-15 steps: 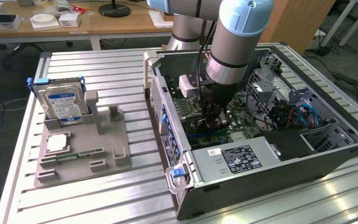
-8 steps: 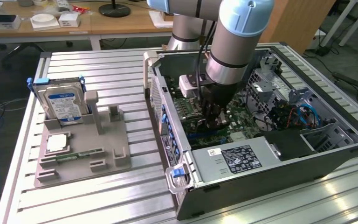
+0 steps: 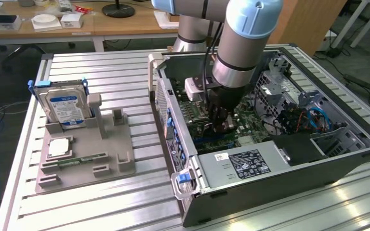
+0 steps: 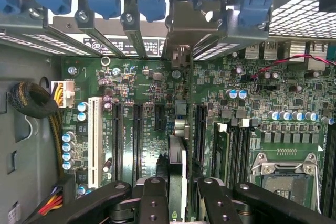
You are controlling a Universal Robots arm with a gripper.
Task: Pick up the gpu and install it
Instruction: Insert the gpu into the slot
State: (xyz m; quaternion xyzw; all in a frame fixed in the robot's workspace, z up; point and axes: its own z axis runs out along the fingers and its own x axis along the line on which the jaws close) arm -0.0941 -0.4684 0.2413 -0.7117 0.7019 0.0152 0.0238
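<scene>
In the wrist view the gpu (image 4: 177, 157) appears edge-on as a thin upright card, standing over the green motherboard (image 4: 142, 87) between two black expansion slots. Its metal bracket (image 4: 181, 22) reaches the rear slot openings under the blue clips. My gripper (image 4: 181, 203) is shut on the card, one black finger (image 4: 152, 200) on each side. The exterior view has my gripper (image 3: 222, 127) reaching straight down into the open computer case (image 3: 269, 183), low over the motherboard. Whether the card sits fully in a slot I cannot tell.
On the grey fixture (image 3: 108, 163) at the exterior view's left stand a silver blue-labelled hard drive (image 3: 66, 107), a small square chip (image 3: 59, 147) and a narrow green memory stick (image 3: 75, 160). Inside the case are a power supply (image 3: 249, 163), cables (image 3: 304, 120), a CPU socket (image 4: 286, 174) and a white slot (image 4: 95, 140).
</scene>
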